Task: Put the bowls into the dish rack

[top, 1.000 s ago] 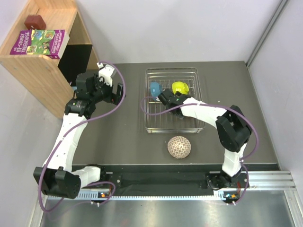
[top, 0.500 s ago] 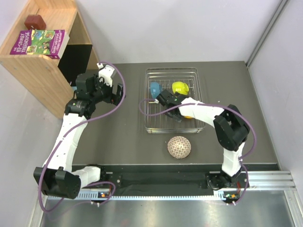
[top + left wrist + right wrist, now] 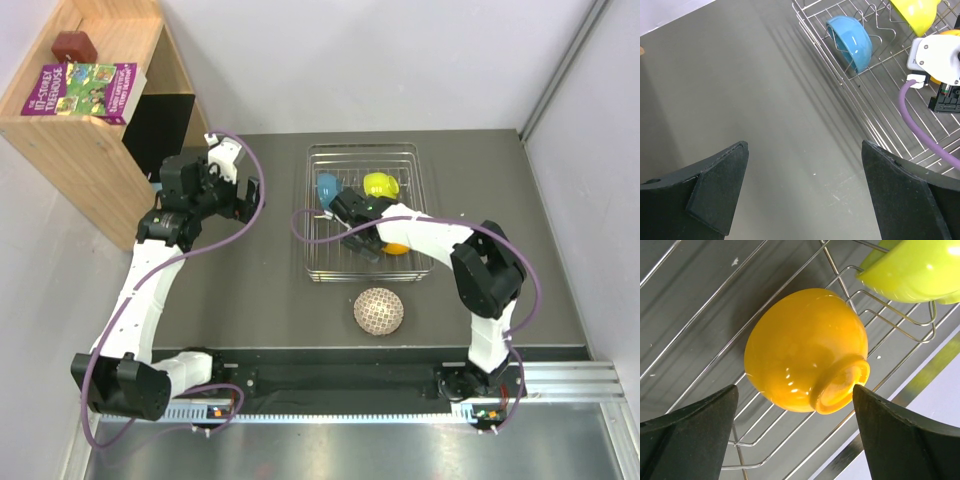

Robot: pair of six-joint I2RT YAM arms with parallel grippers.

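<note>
The dish rack (image 3: 365, 262) is a silver wire basket at mid table. A blue bowl (image 3: 327, 186) and a yellow-green bowl (image 3: 381, 185) stand on edge in its far prongs. An orange bowl (image 3: 397, 247) lies on its side on the rack wires. My right gripper (image 3: 368, 238) is open inside the rack. In the right wrist view its jaws (image 3: 795, 390) flank the orange bowl (image 3: 805, 352) without touching it. A white bowl with brown lattice (image 3: 379, 311) sits upside down on the table in front of the rack. My left gripper (image 3: 250, 200) is open and empty left of the rack. The pinkish-red bowl is out of view.
A wooden shelf (image 3: 95, 140) with a book and a dark red object stands at the far left. In the left wrist view the rack's rim (image 3: 840, 82) runs along the right, with my right wrist (image 3: 935, 52) and its purple cable inside. Walls close off the back and right.
My right gripper has opened wider around the orange bowl, which now shows partly uncovered in the rack. The left arm has not moved.
</note>
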